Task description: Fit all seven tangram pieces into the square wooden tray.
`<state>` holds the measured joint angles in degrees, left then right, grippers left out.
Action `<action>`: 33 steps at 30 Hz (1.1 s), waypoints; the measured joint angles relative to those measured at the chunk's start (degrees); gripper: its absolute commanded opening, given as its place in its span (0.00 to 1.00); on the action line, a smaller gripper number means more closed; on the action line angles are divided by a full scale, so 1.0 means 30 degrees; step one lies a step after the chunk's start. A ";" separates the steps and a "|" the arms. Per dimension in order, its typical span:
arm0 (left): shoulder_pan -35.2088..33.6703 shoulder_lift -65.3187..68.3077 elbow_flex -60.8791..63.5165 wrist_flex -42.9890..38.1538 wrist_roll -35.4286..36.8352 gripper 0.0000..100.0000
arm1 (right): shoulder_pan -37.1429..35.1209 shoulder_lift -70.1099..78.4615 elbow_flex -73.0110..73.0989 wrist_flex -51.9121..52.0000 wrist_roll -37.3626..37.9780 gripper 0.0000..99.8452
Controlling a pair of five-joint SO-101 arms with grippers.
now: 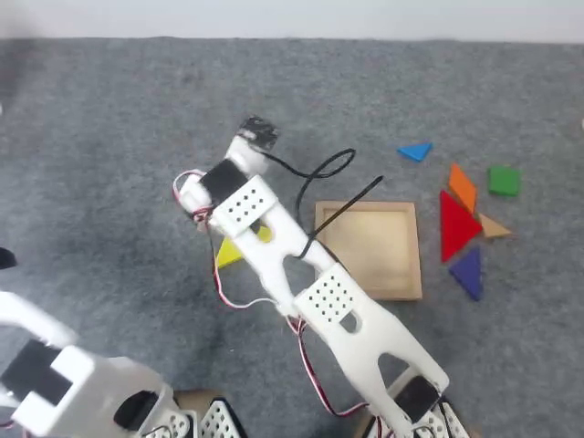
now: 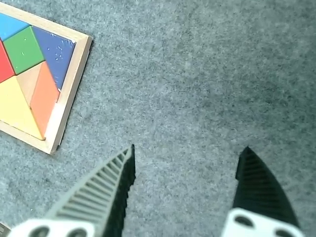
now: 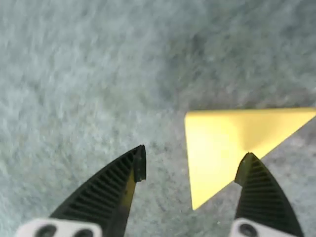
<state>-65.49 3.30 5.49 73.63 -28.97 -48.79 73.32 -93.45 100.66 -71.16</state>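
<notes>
counter (image 1: 109, 137): grey, felt-like surface; a pale wall band (image 1: 274, 16) runs along the far edge.
wooden tray (image 1: 370, 248): lies flat near the middle of the high view with no piece in it. A black cable (image 1: 342, 210) crosses over one corner.
yellow triangle (image 1: 230, 253): on the counter just beside the tray, on the side away from the other pieces, partly covered by the right arm.
loose group: six pieces on the counter at the tray's opposite side.
- red triangle (image 1: 456, 226) is nearest the tray.
- tan triangle (image 1: 494, 227) sits at the red triangle's tip.
- orange piece (image 1: 462, 187) is just beside the red triangle, with the green square (image 1: 503, 180) near it.
- light-blue triangle (image 1: 415, 151) is farther back.
- indigo piece (image 1: 468, 272) is nearest the arms.
right arm (image 1: 347, 310): white; reaches diagonally from the near edge, past the tray's corner, to above the yellow triangle.
right gripper (image 3: 194, 152): fingers apart, pointing down at the counter and straddling one corner of the yellow triangle. One finger is over the piece's edge, the other over bare counter. Not clamped; contact cannot be told.
left arm (image 1: 55, 374): at the near-left corner of the high view, well apart from the wooden tray.
left gripper (image 2: 189, 150): fingers apart, nothing between them, over bare counter.
filled tray (image 2: 70, 84): a wooden-rimmed square in the left wrist view, packed flush with coloured pieces. It is near the left gripper but apart from it.
</notes>
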 measured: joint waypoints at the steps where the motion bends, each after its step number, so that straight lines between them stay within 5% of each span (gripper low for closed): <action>1: 0.0000 0.0000 0.0000 0.0000 0.0000 0.32 | 0.0117 0.0176 0.0000 0.0000 0.0000 0.30; 15: 0.1319 0.0000 -0.0498 0.0000 0.0000 0.32 | 0.0264 0.0586 -0.0205 0.0000 -0.0938 0.30; 26: 0.5890 -0.5597 -0.3780 0.5187 0.0000 0.32 | 0.0908 -1.1810 0.5245 0.0000 1.1018 0.30; 33: 0.8821 -0.9201 -0.3751 0.8176 -0.0850 0.32 | 0.9026 -2.4176 1.4242 0.0000 1.7114 0.30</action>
<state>-39.03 -24.31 -5.76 98.15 -31.52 -21.71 0.79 -50.73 100.66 -19.82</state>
